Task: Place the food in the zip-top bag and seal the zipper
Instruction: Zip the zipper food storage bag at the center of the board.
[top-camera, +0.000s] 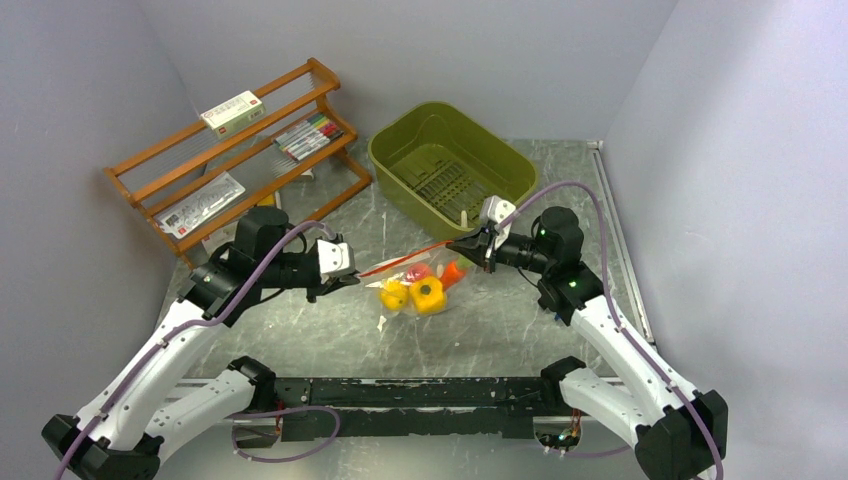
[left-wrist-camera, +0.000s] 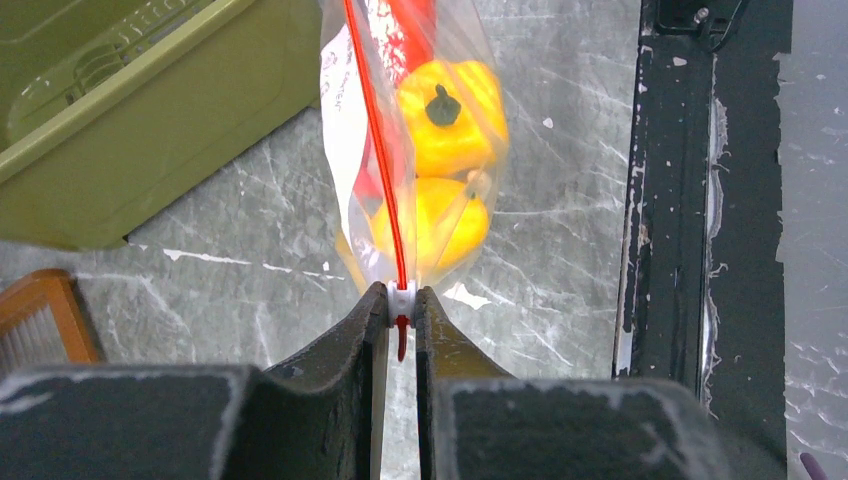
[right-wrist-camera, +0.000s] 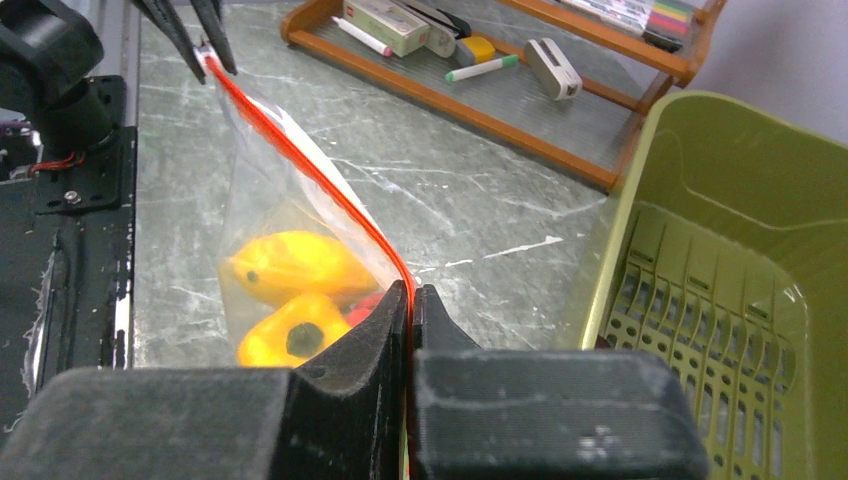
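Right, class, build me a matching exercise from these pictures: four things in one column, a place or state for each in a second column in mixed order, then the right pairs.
Things
1. yellow food pieces
2. zipper
3. olive-green basket
4. coloured markers

Places or states
A. lying on a shelf of the wooden rack
B. pinched at one end by the left gripper and at the other by the right gripper
C. inside the clear bag
D. standing on the table at its far side, next to the rack

Pairs: 1-C, 2-B, 3-D, 4-A
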